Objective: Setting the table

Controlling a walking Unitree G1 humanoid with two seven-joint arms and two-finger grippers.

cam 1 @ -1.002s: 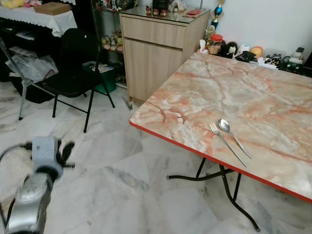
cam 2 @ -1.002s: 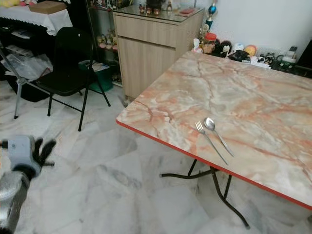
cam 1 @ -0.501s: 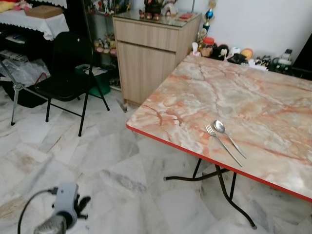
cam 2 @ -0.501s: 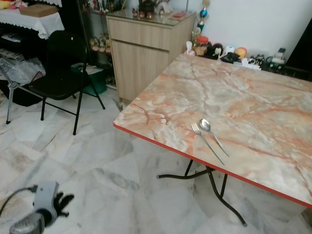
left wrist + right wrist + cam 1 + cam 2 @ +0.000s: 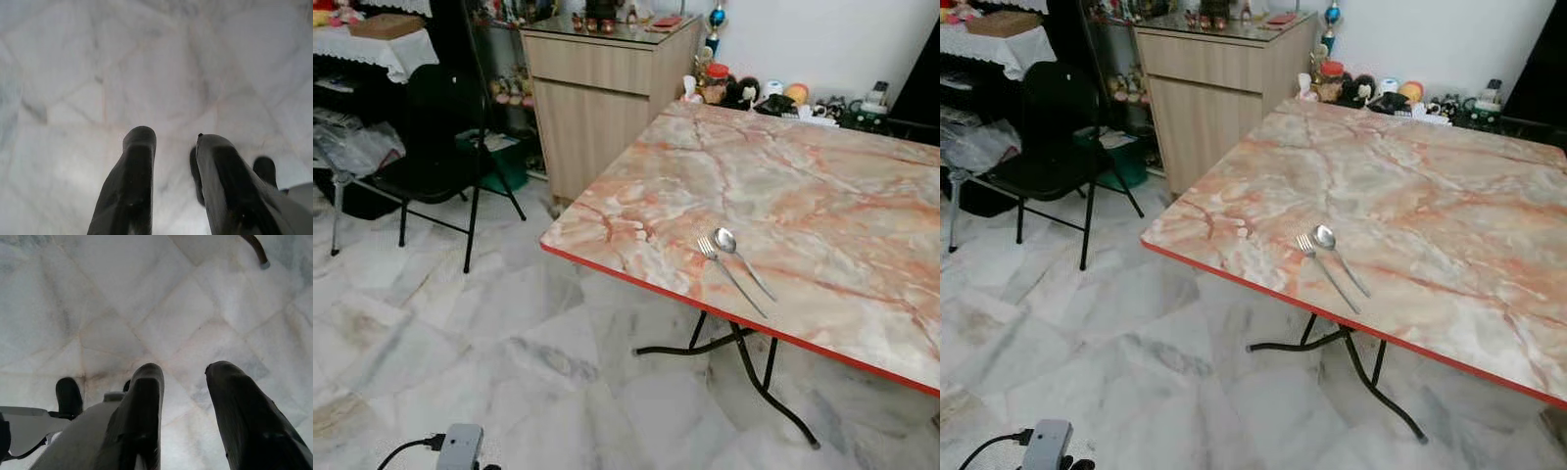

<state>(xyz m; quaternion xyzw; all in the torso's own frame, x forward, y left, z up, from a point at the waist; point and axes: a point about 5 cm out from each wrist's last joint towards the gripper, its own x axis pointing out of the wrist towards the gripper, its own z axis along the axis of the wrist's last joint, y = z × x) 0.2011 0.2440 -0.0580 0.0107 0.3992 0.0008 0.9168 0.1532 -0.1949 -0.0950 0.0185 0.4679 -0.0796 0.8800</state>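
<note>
Already a fork [image 5: 728,275] and a spoon [image 5: 740,258] lie side by side on the marble-patterned worktop [image 5: 822,196], close to its red front edge and near the corner on the robot's left, handles slanting toward that edge. Nothing else of a place setting is on the surface, so the job looks barely begun.

Both arms hang low over the pale tiled floor [image 5: 460,333]. The left claw [image 5: 171,156] has its two black fingers parted with nothing between them, and the right claw [image 5: 183,387] is likewise spread and empty.

The chief risk, as I judge it, lies in how near the cutlery sits to the rim: a forearm or claw raised from below could catch the edge, or brush the handles, and send a piece off onto the tiles. The worktop stands on thin folding legs [image 5: 759,362], so a bump while stepping closer might jolt it and shift both pieces. A black folding chair [image 5: 435,147] and a wooden cabinet [image 5: 597,88] stand well off to the left, a lesser worry unless the robot turns that way.
</note>
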